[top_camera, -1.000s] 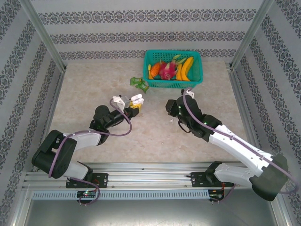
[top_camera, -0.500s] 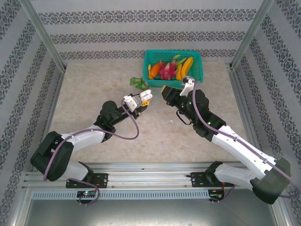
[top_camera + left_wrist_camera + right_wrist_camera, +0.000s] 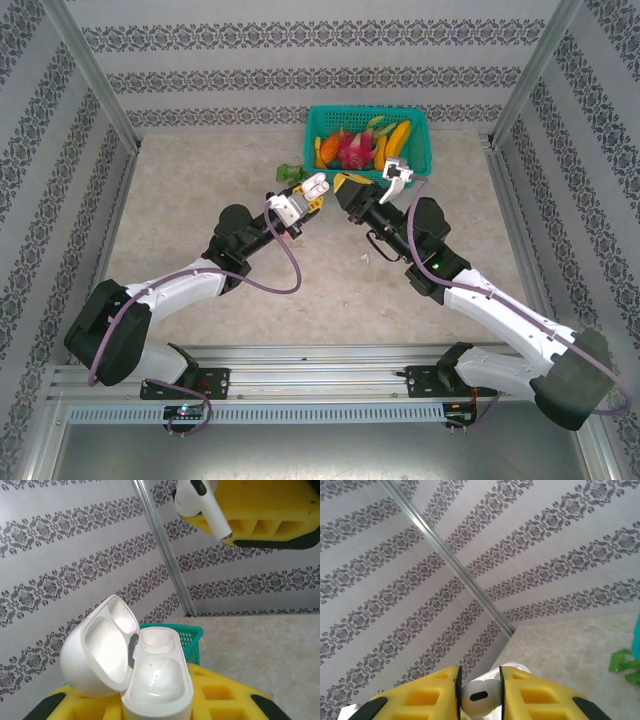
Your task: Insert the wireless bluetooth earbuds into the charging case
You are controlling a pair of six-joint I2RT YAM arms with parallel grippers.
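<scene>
My left gripper [image 3: 312, 192] is raised over the far middle of the table and shut on the white charging case [image 3: 156, 682]. The case stands between my yellow fingers [image 3: 227, 697] with its lid [image 3: 100, 652] swung open to the left, and both wells look empty. My right gripper [image 3: 345, 187] faces it from the right, shut on a white earbud [image 3: 479, 696]. In the left wrist view that earbud [image 3: 200, 505] hangs stem-down above and to the right of the case, apart from it.
A teal basket [image 3: 420, 160] of toy fruit stands at the back, just behind both grippers. A green object [image 3: 290, 174] lies left of the basket. A small white bit [image 3: 365, 258] lies on the table under the right arm. Patterned walls and metal posts enclose the table.
Both arms have lifted and swung toward the far middle, bringing the grippers close together. The held earbud now hangs near the open case.
</scene>
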